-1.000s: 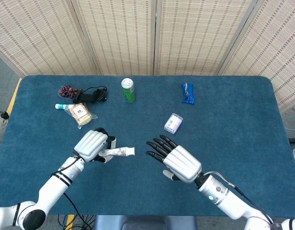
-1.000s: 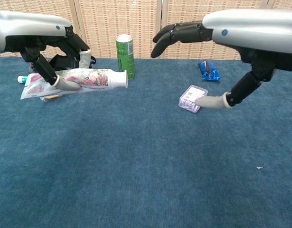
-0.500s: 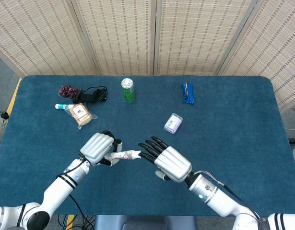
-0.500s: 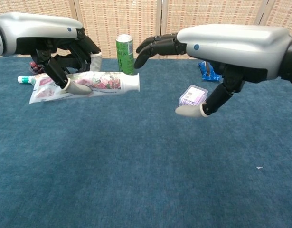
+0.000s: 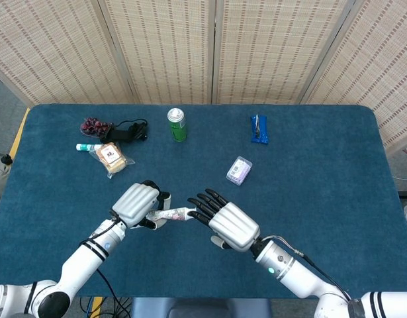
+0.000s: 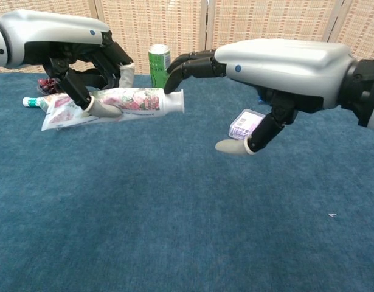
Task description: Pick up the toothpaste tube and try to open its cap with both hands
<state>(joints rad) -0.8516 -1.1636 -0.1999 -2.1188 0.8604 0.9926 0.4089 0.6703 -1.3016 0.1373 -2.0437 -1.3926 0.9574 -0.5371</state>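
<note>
Left hand (image 6: 83, 67) holds the toothpaste tube (image 6: 114, 103) above the blue worktop (image 6: 174, 213), cap (image 6: 174, 101) pointing at the right hand (image 6: 259, 64).

The left hand's fingers are wrapped round the middle of the tube, which lies roughly level, its flat end towards the left. The right hand has its fingers spread, holding nothing; its dark fingertips (image 6: 177, 67) hang just over the white cap, and I cannot tell whether they touch it. Farther back on the worktop stand a green can (image 5: 177, 124), a small lilac box (image 5: 238, 170), a blue wrapper (image 5: 258, 128), and a wrapped snack (image 5: 110, 157) at the left.
</note>
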